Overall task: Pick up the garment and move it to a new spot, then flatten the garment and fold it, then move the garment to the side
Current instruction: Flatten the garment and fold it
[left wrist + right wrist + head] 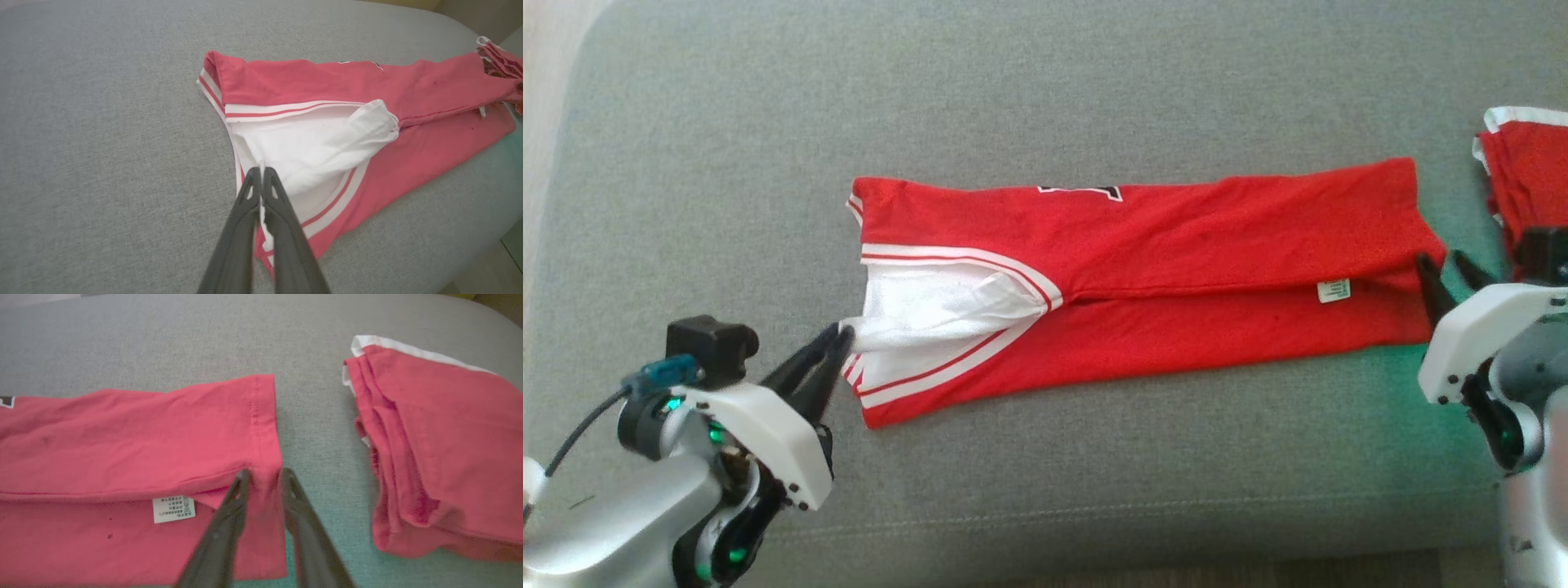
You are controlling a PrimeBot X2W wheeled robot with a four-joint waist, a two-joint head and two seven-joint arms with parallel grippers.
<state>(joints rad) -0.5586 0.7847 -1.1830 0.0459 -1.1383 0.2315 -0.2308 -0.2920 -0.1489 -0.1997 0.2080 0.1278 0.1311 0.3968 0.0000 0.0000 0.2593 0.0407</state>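
Red garment (1160,269) lies folded lengthwise mid grey cushion (1045,98). White neck edge at its left end is pinched in the closed left end effector (840,339); right end effector (1439,265) slightly parted, astride the right hem corner.

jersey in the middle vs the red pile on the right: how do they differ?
The jersey lies as one long strip; the pile is folded short, in stacked layers. The jersey shows white lining and a label; the pile shows just a white edge. The left gripper pinches the jersey's white end and the right gripper straddles its hem; the pile is untouched. Both are red, on the grey cushion.
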